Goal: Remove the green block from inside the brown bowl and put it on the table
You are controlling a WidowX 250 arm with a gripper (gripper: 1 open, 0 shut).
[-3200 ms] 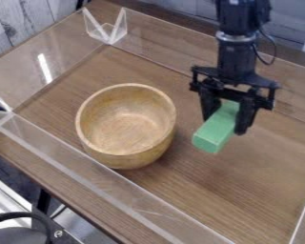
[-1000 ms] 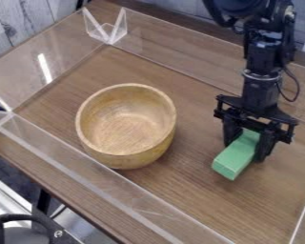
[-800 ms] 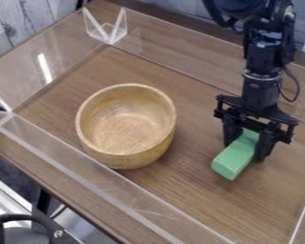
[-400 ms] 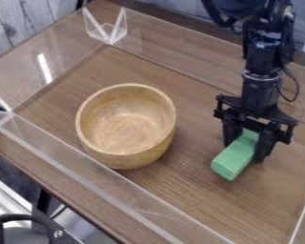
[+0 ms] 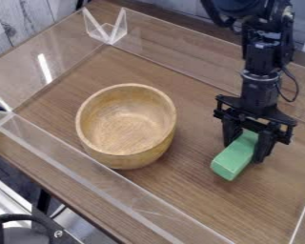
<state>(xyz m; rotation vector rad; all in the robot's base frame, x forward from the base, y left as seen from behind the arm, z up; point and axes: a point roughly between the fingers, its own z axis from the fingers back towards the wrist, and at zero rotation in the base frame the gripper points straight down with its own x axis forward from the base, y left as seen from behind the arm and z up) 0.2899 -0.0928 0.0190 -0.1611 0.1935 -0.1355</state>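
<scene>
The gripper [image 5: 251,136] is clenched on the upper end of the green block [image 5: 235,157], which is located over the table [image 5: 181,195], outside and to one side of the brown bowl [image 5: 126,119].

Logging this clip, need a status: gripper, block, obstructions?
Gripper shut on green block. Block out of brown bowl, at the table's right side. Nothing visibly blocking it.
</scene>
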